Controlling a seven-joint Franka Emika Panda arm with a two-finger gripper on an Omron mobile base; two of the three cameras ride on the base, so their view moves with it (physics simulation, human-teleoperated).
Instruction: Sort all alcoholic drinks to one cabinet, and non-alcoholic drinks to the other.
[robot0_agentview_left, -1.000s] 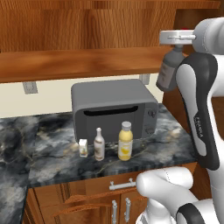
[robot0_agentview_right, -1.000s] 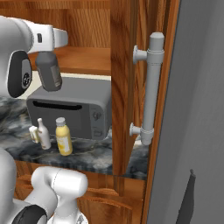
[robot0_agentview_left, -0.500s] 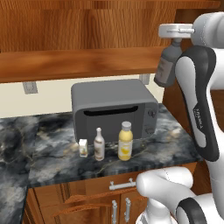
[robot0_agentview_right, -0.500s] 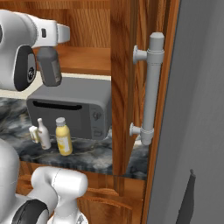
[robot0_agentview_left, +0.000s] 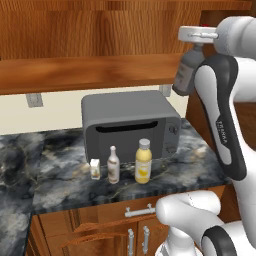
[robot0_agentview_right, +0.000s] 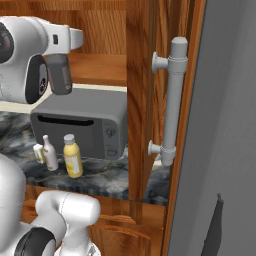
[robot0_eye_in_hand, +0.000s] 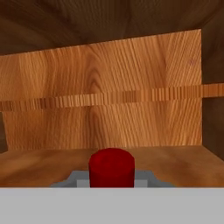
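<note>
Here, I am holding the squat dark grey bottle (robot0_agentview_left: 186, 75) high, at about two o'clock in the left base view, with my gripper (robot0_agentview_left: 199, 36) closed narrowly on its neck. The bottle is hanging below my hand with its long axis nearly upright, red cap (robot0_eye_in_hand: 111, 168) on top, its base tipped slightly toward the left in that view. In the right base view the bottle (robot0_agentview_right: 60, 74) is sitting at about ten o'clock, just in front of the long reddish-brown shelf board (robot0_agentview_left: 90, 72).

My fingertips are hard to make out, since the white hand is covering them. In the hand view the cap is rising at six o'clock, cut off below, in front of a wooden bay (robot0_eye_in_hand: 109, 109) with one shelf line across its back.

On the marbled counter (robot0_agentview_left: 45, 185), in front of the grey microwave (robot0_agentview_left: 130, 125), the yellow juice bottle (robot0_agentview_left: 143, 161), the slim white bottle (robot0_agentview_left: 113, 165) and the small cream carton (robot0_agentview_left: 95, 169) are standing upright in a row. The carton is too small to read.

Compared with a second ago, the bottle is sitting higher and its tilt is easing toward upright; the three drinks on the counter are keeping their places.
</note>
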